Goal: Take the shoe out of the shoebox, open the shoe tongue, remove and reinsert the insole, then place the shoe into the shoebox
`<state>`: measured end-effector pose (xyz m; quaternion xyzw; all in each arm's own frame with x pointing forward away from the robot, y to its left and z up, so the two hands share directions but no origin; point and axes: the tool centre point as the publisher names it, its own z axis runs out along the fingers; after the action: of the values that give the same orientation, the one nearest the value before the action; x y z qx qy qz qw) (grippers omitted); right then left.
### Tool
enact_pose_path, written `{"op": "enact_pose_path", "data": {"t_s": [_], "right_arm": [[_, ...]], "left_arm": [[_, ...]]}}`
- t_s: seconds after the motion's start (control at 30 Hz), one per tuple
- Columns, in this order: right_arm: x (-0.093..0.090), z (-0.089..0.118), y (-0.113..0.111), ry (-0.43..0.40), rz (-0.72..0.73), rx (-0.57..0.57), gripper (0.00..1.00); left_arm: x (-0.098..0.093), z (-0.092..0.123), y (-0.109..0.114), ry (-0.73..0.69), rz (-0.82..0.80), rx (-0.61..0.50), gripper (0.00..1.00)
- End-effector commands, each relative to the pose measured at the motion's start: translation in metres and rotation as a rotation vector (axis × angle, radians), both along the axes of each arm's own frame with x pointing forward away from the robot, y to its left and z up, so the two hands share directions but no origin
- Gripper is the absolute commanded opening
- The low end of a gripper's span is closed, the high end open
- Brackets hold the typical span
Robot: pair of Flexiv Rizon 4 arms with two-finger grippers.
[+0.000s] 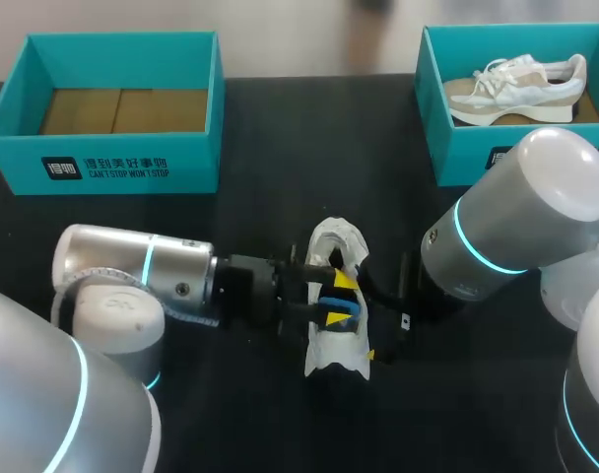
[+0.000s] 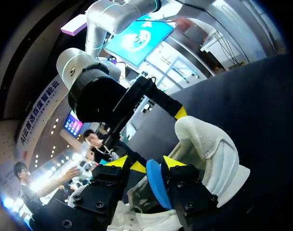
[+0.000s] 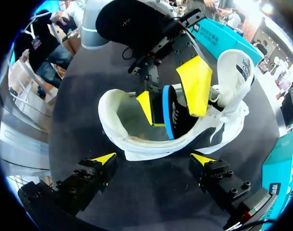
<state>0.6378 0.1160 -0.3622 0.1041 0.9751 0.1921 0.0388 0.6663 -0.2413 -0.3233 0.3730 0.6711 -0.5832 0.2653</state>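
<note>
A white shoe (image 1: 336, 239) (image 2: 209, 144) (image 3: 116, 113) rests on the black table's middle, its opening turned upward. My left gripper (image 1: 337, 299) (image 2: 145, 163) reaches into that opening and stands open. The blue-edged insole (image 1: 341, 305) (image 2: 158, 185) (image 3: 167, 115) stands on edge between its fingers, leaning on one finger, with a gap to the other. On the shoe's other side my right gripper (image 1: 390, 310) (image 3: 153, 159) is wide open, close to the shoe's outside and holding nothing. Neither of its fingertips (image 2: 181, 112) touches the shoe's upper rim.
An empty teal shoebox (image 1: 102, 163) with a brown cardboard floor stands at the back left. A second teal box (image 1: 457, 148) at the back right holds a beige and white sneaker (image 1: 516, 84). Bare black table lies in front of the shoe.
</note>
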Motion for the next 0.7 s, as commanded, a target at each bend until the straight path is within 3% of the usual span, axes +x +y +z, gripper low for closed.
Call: {"op": "enact_pose_path", "data": {"t_s": [0.03,0.4,0.7], "right_arm": [[-0.001,-0.001,0.001,-0.002,-0.001,0.000,1.00],[-0.001,-0.001,-0.002,0.000,0.000,0.002,1.00],[-0.005,0.022,-0.065,0.003,0.000,0.005,1.00]], "left_arm": [[-0.005,0.014,0.012,0.015,-0.010,0.051,0.44],[-0.011,0.031,0.013,0.073,-0.089,0.144,0.42],[-0.013,0.043,0.034,0.053,-0.240,0.256,0.46]]}}
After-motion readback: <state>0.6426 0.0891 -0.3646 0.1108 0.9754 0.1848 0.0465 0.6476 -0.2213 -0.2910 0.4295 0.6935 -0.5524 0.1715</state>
